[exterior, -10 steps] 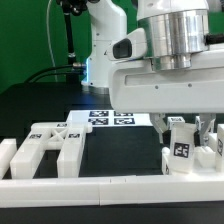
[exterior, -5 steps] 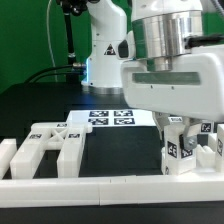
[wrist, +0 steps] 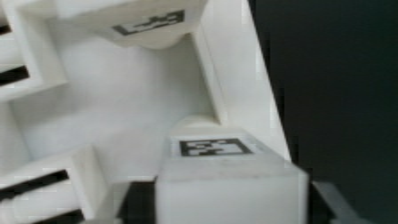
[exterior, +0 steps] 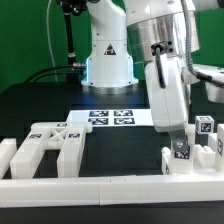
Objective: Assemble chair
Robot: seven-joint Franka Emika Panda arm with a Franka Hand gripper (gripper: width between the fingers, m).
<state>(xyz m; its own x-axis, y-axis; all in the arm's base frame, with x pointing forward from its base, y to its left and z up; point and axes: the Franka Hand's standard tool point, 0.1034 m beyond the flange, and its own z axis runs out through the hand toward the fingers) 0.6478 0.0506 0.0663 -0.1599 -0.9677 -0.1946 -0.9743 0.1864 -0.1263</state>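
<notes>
Pincer (exterior: 181, 144) was seen clamped narrow on a tagged leg (exterior: 182, 153) at the exterior view's right, just behind the rail (exterior: 100, 186). Frame (exterior: 55, 146) was seen lying on the surface (exterior: 40, 100) at the exterior view's left, near the marker board (exterior: 112, 118).

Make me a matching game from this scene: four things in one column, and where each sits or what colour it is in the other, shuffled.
Things:
1. marker board
2. slotted chair frame
3. tool
4. table

Descriptions:
A. black
B. at the exterior view's left, just behind the front rail
C. lying flat mid-table, in front of the robot's base
D. at the tagged chair parts on the exterior view's right

Pairs: 1-C, 2-B, 3-D, 4-A
</notes>
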